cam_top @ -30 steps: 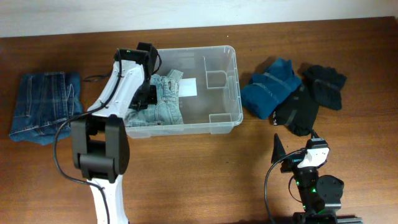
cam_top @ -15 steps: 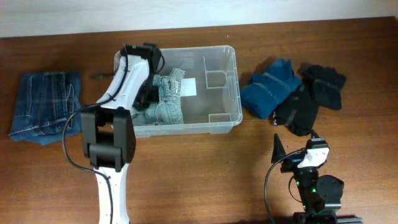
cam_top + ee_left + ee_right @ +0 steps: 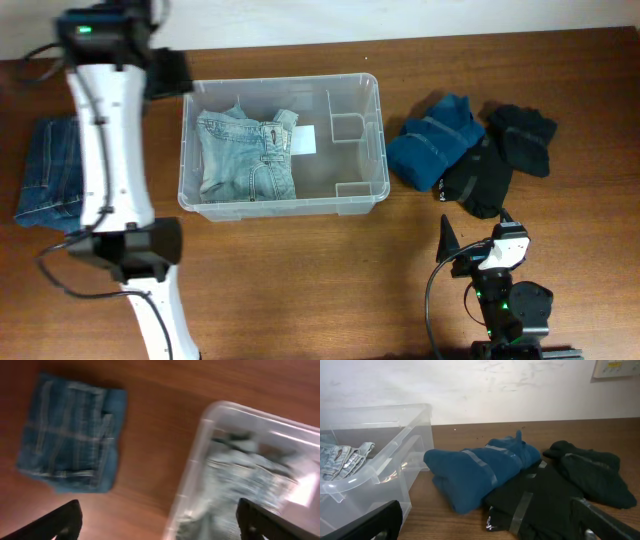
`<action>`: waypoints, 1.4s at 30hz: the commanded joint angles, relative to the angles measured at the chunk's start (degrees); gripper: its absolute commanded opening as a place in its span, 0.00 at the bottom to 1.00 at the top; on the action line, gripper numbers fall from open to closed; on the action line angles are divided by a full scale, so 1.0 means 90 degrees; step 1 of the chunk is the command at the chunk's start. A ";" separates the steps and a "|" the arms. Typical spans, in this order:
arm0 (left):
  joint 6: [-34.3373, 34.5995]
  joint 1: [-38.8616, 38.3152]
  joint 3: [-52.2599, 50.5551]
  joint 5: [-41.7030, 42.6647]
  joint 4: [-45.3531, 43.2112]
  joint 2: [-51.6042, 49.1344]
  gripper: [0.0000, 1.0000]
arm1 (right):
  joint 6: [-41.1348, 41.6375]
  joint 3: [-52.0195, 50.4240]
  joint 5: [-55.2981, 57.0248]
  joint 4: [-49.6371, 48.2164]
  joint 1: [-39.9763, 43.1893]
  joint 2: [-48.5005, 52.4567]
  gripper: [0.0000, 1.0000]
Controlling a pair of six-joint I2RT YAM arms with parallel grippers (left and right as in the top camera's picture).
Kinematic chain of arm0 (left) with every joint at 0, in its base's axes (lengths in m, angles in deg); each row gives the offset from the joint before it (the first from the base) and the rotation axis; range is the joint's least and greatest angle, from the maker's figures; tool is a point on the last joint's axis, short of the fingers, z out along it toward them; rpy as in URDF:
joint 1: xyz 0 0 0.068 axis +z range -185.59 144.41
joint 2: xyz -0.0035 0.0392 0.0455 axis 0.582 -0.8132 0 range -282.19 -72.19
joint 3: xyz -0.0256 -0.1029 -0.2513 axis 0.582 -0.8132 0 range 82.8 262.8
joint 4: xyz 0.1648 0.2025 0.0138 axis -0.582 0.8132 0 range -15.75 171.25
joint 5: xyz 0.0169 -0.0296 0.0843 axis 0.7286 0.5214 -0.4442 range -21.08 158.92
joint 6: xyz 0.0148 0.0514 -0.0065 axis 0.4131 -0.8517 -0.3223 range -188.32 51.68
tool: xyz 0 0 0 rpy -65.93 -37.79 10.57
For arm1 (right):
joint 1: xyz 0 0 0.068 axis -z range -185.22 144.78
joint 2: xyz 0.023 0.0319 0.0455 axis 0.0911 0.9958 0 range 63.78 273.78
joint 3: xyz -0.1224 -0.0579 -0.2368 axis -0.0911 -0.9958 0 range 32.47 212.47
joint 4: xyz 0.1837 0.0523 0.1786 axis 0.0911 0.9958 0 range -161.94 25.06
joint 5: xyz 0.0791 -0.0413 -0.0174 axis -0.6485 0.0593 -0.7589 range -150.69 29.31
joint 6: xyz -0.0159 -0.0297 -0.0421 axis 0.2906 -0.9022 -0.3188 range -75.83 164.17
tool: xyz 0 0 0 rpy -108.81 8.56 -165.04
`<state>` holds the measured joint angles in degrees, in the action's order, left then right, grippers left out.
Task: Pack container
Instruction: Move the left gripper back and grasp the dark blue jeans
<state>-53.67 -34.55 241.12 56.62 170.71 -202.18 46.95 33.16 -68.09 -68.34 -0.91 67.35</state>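
The container (image 3: 283, 207), a clear plastic tub, stands at the table's middle with folded light-blue jeans (image 3: 245, 155) in its left half and a white label (image 3: 303, 140) on its base. My left gripper (image 3: 168, 72) hangs high beside the tub's back left corner. In the left wrist view this gripper (image 3: 160, 521) is open and empty over the tub's left rim (image 3: 196, 462), with the light jeans (image 3: 250, 480) blurred inside. My right gripper (image 3: 475, 240) rests open near the front edge, and in its own view (image 3: 485, 525) it faces the clothes pile.
Folded dark-blue jeans (image 3: 50, 175) (image 3: 70, 440) lie left of the tub, partly under my left arm. To the tub's right lie a blue garment (image 3: 435, 145) (image 3: 480, 467) and two black ones (image 3: 480, 175) (image 3: 520, 135), taped into bundles.
My left gripper has opened, let go of the light jeans in the tub, and risen up and to the back left. The right arm has not moved.
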 commanded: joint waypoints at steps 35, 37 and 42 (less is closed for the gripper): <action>-0.3189 0.4974 -0.5484 0.4053 -0.6492 -0.0143 0.99 | 0.0002 -0.0041 0.0036 0.0015 0.0034 -0.0034 0.98; -0.3191 0.4969 -0.5501 0.4053 -0.6693 -0.0362 0.99 | 0.0002 -0.0041 0.0036 0.0015 0.0034 -0.0034 0.98; -0.3266 0.4840 -0.5501 0.4153 -0.6924 -0.0964 0.99 | 0.0002 -0.0041 0.0036 0.0015 0.0034 -0.0034 0.99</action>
<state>-81.40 9.97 192.36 93.32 108.70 -206.79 46.98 33.16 -68.09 -68.37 -0.91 67.35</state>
